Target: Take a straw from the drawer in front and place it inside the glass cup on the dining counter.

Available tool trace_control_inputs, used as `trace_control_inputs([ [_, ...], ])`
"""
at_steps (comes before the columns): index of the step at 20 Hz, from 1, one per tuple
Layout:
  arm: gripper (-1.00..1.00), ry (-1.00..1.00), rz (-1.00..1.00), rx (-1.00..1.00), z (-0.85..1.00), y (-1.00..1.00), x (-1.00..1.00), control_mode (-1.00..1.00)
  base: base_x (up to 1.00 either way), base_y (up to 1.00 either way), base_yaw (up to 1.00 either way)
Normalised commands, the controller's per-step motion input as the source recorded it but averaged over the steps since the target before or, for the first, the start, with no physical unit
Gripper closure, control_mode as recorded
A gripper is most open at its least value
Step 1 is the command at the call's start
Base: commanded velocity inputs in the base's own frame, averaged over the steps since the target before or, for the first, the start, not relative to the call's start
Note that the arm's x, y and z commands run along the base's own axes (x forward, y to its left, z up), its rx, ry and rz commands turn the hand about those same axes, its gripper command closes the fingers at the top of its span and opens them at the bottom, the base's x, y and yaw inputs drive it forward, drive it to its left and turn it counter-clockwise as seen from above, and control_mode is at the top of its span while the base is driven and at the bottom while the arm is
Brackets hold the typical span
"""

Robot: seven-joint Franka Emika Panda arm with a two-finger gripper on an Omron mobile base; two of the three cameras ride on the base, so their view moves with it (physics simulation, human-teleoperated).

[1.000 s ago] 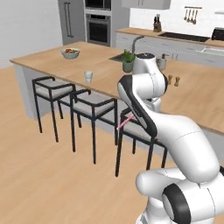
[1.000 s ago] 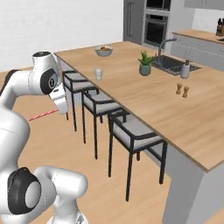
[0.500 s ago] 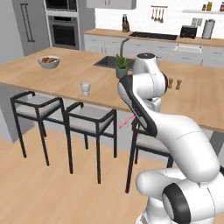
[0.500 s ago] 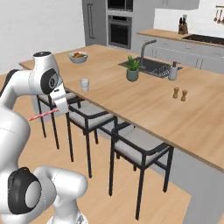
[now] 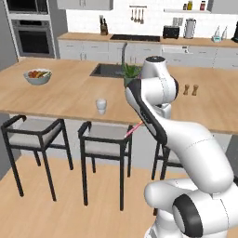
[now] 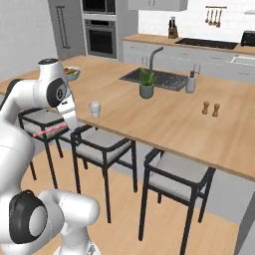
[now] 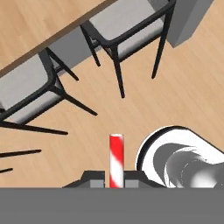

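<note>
Light wood is stretching across the dining counter (image 5: pixel 69 100) in front of me, and I am reading it from the left end. A bowl of fruit (image 5: pixel 37 76) is sitting far to the left, well apart from everything else. Further along, the glass cup (image 5: pixel 101 105) is standing upright near the front edge, above the stools (image 5: pixel 104 146) lined up along the grey base. Behind the cup, the dark sink (image 5: pixel 108 69) is lying set into the top, with a small potted plant (image 6: pixel 147 83) just beside it. Off to the right, two brown shakers (image 5: pixel 190 89) are standing together.

I am holding my gripper (image 7: pixel 116 181) higher than the counter's top, over the wooden floor and in front of the stools. My fingers are pinching the straw (image 7: pixel 116 160), which is poking out between them; up close it is showing red and white stripes. From the base it is looking like a thin pink stick (image 5: pixel 132 131) slanting beside my arm, though at that distance I am not able to make out exactly where my fingers are meeting it. The straw is well apart from the cup.
</note>
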Motion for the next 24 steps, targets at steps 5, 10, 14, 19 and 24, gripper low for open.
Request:
trace_control_inputs([
  [5,1.0,0.0,0.0,0.0,0.0,0.0,0.0,1.0,0.43,1.0,-0.41],
  [10,1.0,0.0,0.0,0.0,0.0,0.0,0.0,1.0,0.52,1.0,-0.42],
  [14,1.0,0.0,0.0,0.0,0.0,0.0,0.0,1.0,0.85,0.83,-0.39],
  [19,1.0,0.0,0.0,0.0,0.0,0.0,0.0,1.0,1.0,0.33,-0.28],
  [24,1.0,0.02,-0.02,0.0,0.0,0.0,0.17,-1.0,0.8,0.02,-0.14],
])
